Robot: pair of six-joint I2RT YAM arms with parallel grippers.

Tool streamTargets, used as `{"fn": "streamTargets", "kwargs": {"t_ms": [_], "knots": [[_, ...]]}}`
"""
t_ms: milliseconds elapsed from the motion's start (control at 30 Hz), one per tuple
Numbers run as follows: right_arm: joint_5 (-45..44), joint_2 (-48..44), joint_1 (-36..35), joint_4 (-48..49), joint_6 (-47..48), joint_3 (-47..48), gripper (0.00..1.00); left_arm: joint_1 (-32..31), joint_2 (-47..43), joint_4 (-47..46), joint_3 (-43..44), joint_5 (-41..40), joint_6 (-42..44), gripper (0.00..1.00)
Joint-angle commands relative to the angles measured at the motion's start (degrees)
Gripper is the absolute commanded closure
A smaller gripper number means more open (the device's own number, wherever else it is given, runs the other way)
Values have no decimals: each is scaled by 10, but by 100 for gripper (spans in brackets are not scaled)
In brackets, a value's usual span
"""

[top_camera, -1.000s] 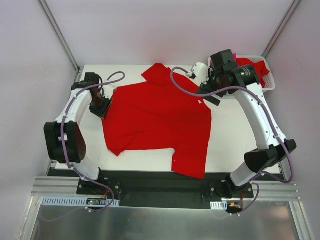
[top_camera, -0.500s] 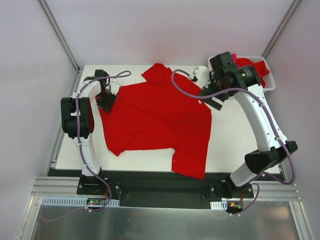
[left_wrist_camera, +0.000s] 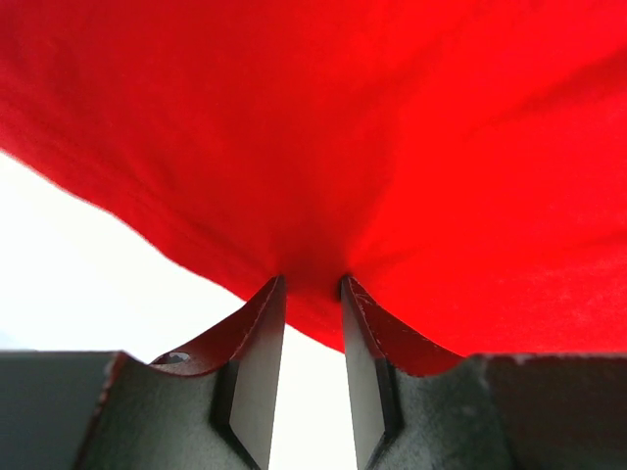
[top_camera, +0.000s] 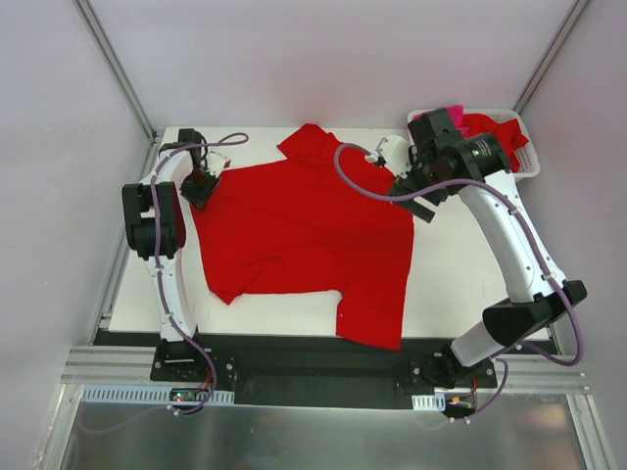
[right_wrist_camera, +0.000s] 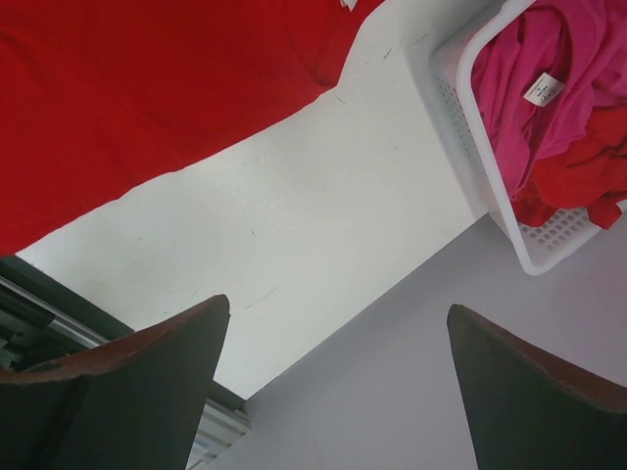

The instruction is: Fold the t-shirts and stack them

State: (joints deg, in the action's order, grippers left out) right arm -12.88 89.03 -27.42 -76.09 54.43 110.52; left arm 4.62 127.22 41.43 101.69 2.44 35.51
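A bright red t-shirt (top_camera: 304, 230) lies spread across the white table, one sleeve hanging over the near edge. My left gripper (top_camera: 199, 186) is at the shirt's far left corner. In the left wrist view its fingers (left_wrist_camera: 312, 284) are part open over the red t-shirt (left_wrist_camera: 343, 127) at its edge. My right gripper (top_camera: 419, 199) hovers above the shirt's far right corner, and its jaws (right_wrist_camera: 338, 308) stand wide open with nothing between them. A magenta-pink t-shirt (right_wrist_camera: 529, 69) with a white label and more red cloth (right_wrist_camera: 578, 176) lie in the basket.
The white slotted basket (top_camera: 529, 159) stands at the table's far right corner, close behind the right wrist, its wall (right_wrist_camera: 460, 108) showing in the right wrist view. Bare white table (top_camera: 460, 274) shows right of the shirt. Grey walls enclose the far, left and right sides.
The left arm has swung toward the far left corner, coming down to the shirt's corner. The right gripper has shifted slightly toward the near edge, still open.
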Motion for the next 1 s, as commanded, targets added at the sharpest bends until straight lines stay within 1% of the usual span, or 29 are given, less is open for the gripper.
{"fn": "streamTargets", "kwargs": {"t_ms": [0,333,533,600,700,767,833,867,933,967], "knots": [[-11,-6,-9,-63,-7,4,4,11,34,8,29,-42,28,71],[-14,-10,-14,-71,-6,-14,4,24,77,8,126,-88,46,70],[-10,-11,-17,-72,-9,-23,4,24,109,8,191,-134,10,69],[-7,-11,-19,-72,-9,-27,4,23,126,8,206,-169,1,69],[-4,-14,-19,-72,-8,-33,4,24,134,9,221,-193,-7,68],[-6,-17,-19,-71,-6,-41,4,25,117,8,215,-182,-31,67],[-7,-23,-20,-65,-1,-57,4,24,67,8,200,-152,-52,64],[-7,-25,-19,-62,1,-64,4,23,23,8,192,-144,-67,63],[-5,-30,-20,-49,8,-86,4,23,-30,8,160,-134,-81,63],[-1,-30,-20,-48,10,-91,4,24,-90,10,144,-128,-87,62]]}}
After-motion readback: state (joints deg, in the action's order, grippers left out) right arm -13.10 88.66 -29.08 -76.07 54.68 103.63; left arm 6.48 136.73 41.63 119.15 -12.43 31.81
